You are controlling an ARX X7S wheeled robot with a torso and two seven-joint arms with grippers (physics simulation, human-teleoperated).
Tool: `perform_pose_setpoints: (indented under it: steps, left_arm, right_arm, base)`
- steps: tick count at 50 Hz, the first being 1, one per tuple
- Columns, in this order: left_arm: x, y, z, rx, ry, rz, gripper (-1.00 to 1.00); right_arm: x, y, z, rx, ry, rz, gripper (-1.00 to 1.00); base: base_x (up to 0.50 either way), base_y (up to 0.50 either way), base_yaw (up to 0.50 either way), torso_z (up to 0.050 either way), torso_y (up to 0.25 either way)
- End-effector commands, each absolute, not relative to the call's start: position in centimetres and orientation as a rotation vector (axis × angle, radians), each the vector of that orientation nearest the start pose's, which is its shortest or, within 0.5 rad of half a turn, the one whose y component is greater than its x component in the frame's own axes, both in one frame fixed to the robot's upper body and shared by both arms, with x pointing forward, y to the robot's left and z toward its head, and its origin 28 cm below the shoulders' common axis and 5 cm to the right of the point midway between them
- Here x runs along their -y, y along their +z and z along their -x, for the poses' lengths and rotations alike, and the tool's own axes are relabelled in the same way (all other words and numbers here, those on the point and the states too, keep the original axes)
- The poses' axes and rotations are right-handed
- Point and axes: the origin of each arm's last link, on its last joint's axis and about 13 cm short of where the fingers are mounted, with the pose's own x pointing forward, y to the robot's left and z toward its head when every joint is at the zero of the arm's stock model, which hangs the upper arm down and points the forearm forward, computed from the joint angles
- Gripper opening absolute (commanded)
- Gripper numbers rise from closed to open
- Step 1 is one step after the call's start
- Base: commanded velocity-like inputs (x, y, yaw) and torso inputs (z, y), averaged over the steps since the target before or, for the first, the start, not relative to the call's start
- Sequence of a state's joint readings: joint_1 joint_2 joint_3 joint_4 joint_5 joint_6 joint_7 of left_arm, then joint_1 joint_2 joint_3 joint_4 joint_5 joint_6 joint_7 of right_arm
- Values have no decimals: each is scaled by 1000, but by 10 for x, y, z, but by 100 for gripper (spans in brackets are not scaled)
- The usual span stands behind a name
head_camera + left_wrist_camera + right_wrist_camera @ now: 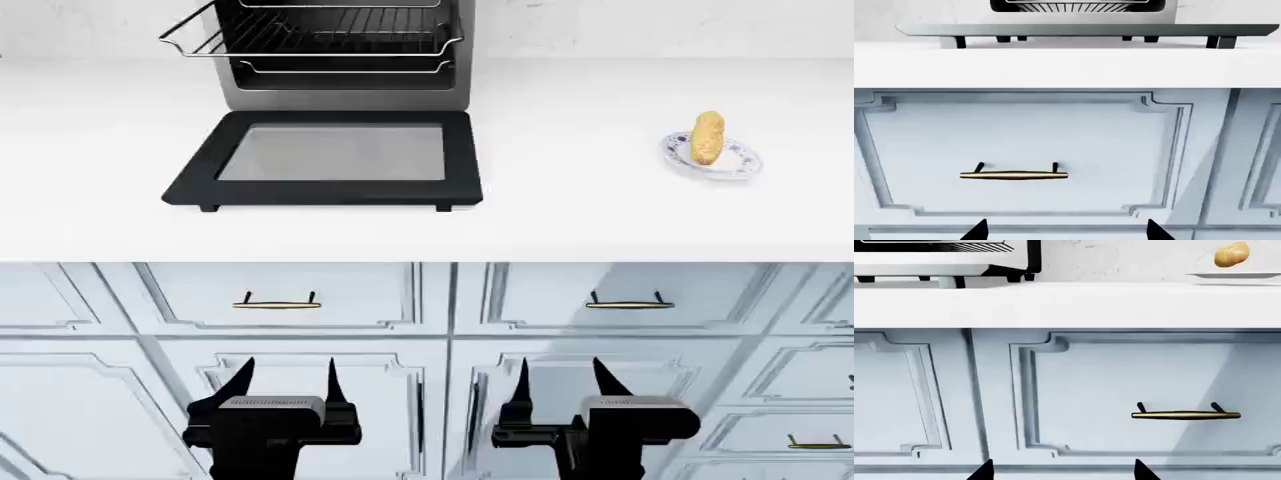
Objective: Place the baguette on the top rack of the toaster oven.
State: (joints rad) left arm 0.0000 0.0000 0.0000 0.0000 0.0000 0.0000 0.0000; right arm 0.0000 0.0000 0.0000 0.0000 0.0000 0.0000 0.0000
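Observation:
The golden-brown baguette (707, 137) lies on a small blue-patterned plate (731, 164) at the right of the white counter; it also shows in the right wrist view (1231, 254). The black toaster oven (344, 98) stands at the back left with its door (328, 158) dropped flat on the counter. Its top rack (310, 36) is pulled partly out of the cavity. My left gripper (284, 378) and right gripper (561, 378) are both open and empty, low in front of the cabinet drawers, well below the counter.
The white counter (587, 215) runs the full width, its front edge above my grippers. Pale blue drawers with brass handles (275, 302) (629, 302) fill the cabinet front. A lower wire rack (344, 66) sits inside the oven.

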Motion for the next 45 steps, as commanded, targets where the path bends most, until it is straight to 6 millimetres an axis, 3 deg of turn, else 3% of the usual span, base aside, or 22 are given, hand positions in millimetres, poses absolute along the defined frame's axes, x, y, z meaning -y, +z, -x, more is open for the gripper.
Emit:
perform_pose_setpoints:
  steps: [1, 16, 45]
  left_arm:
    - [-205, 13, -211, 4, 3, 19, 100]
    - [-205, 13, -211, 39, 12, 21, 100]
    - [-205, 13, -211, 41, -12, 15, 100]
  right_arm:
    - [96, 13, -211, -5, 4, 15, 100]
    - [97, 10, -210, -25, -5, 14, 100]
    - [97, 11, -210, -26, -12, 38, 100]
  base:
    - [0, 0, 0, 0, 0]
    - [0, 0, 0, 0, 0]
    - [0, 0, 0, 50, 0]
